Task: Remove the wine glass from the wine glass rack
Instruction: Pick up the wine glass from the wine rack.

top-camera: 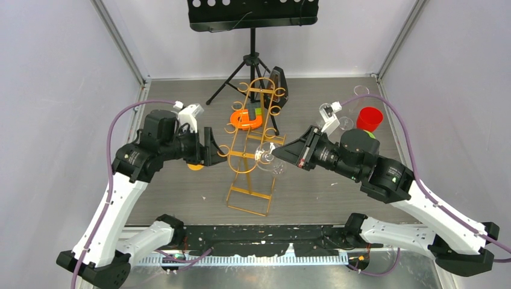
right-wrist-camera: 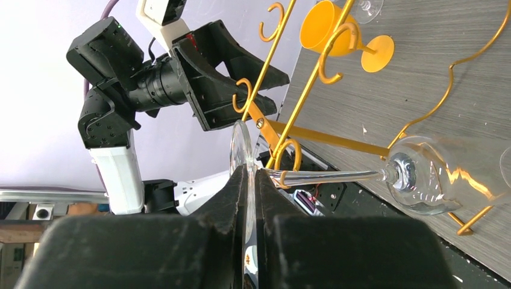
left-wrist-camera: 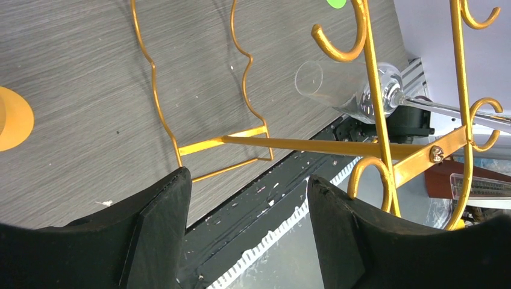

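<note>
The wine glass rack, a gold wire frame with curled hooks, stands mid-table. The clear wine glass hangs upside down at its right rail. In the right wrist view its stem runs past a curled hook to the bowl. My right gripper is shut on the glass's thin round foot, held edge-on between the pads. My left gripper is open and holds nothing, close by the rack's left side. From there the glass bowl shows behind the rail.
A black tripod music stand stands at the back, with a black object behind the rack. An orange ring piece lies under the rack's far end. A red cup and a clear glass stand back right. A yellow goblet stands by the left arm.
</note>
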Robot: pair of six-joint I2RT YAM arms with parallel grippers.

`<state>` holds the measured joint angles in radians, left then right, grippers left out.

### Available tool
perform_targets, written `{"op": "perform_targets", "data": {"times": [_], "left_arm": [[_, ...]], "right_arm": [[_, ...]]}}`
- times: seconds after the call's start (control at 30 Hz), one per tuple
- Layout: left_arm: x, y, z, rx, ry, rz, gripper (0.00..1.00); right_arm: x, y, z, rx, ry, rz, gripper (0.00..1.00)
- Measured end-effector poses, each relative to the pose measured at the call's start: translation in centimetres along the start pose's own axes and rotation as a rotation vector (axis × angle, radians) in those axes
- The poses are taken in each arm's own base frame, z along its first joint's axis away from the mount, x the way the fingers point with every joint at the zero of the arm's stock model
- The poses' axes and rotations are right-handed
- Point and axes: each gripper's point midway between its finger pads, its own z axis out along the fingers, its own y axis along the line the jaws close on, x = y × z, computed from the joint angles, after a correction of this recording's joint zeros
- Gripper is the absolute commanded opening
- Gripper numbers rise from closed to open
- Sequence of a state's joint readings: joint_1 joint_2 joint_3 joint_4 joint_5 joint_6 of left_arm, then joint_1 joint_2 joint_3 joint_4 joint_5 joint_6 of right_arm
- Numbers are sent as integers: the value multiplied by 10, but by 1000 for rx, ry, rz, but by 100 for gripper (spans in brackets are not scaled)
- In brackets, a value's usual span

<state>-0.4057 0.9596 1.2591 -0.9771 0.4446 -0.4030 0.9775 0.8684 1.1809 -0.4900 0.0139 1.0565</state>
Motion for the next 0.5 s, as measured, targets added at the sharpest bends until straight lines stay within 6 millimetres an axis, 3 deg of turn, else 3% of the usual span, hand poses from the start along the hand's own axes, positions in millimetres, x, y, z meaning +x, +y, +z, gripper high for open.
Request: {"op": "perform_targets", "data": {"times": [0.27,0.5], "left_arm": [[-1,3,-3,-26,-14,3,73],[-6,5,-11,-56,-36,22,76]], "right_arm": [[4,-7,-21,-23,-11,18,6],[1,-2,-43,-65,-33,1,6]]}}
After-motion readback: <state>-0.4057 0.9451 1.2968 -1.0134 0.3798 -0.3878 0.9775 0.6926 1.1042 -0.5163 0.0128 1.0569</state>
